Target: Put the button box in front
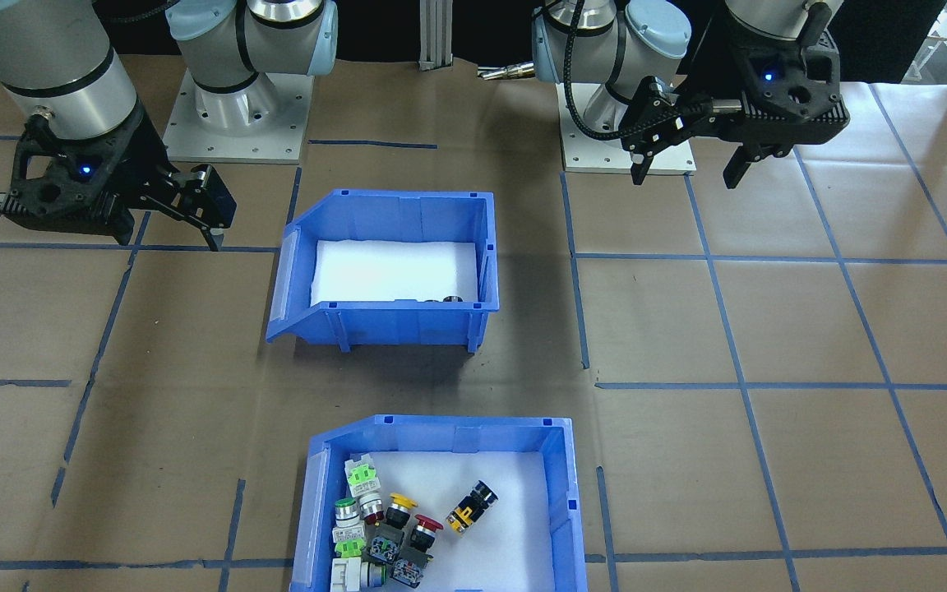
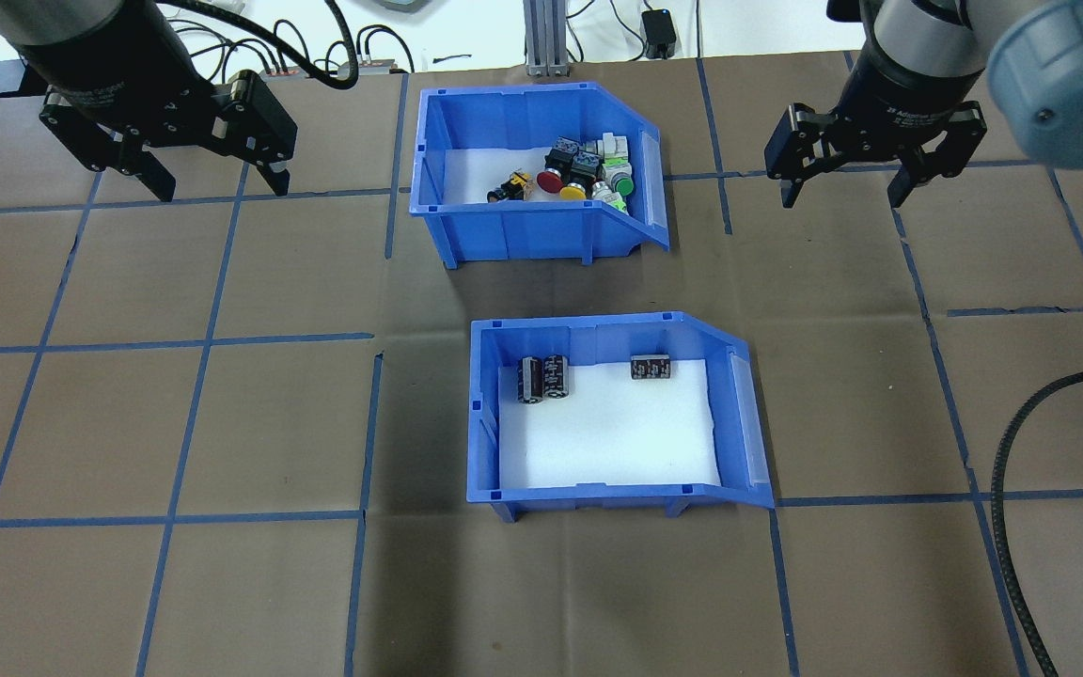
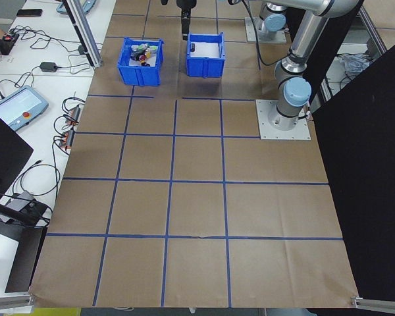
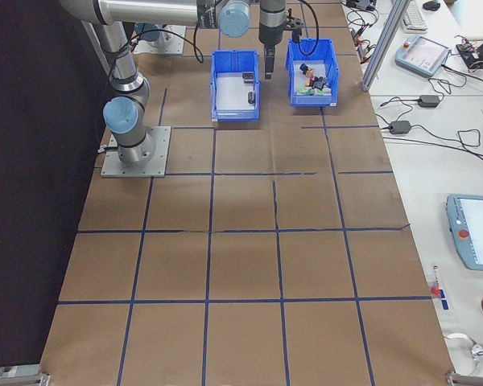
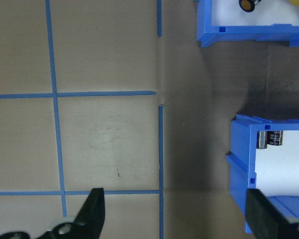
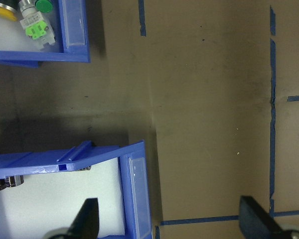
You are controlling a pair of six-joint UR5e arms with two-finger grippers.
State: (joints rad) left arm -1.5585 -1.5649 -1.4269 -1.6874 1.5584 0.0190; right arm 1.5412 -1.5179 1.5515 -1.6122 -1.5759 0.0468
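You are looking at the button box [image 2: 541, 179] sitting at the far side of the bench [image 2: 222, 423], beyond the second blue bin [image 2: 612, 414] that is holding only black cylinders [image 2: 541, 378] and lying nearer the robot. The two bins are standing apart, with a strip of bare bench between them.

Both hands are hanging spread and holding nothing, level with the far edge of the black-cylinder bin and flanking it: the left hand [image 2: 212, 179] well off to its left, the right hand [image 2: 850, 188] off to its right. The box's sloped open mouth is facing right, toward the right hand, and that hand is looking slightly nearer to it. Its long axis is running left to right across the bench, so you are likely wanting a grip on a side wall, judging from this layout.
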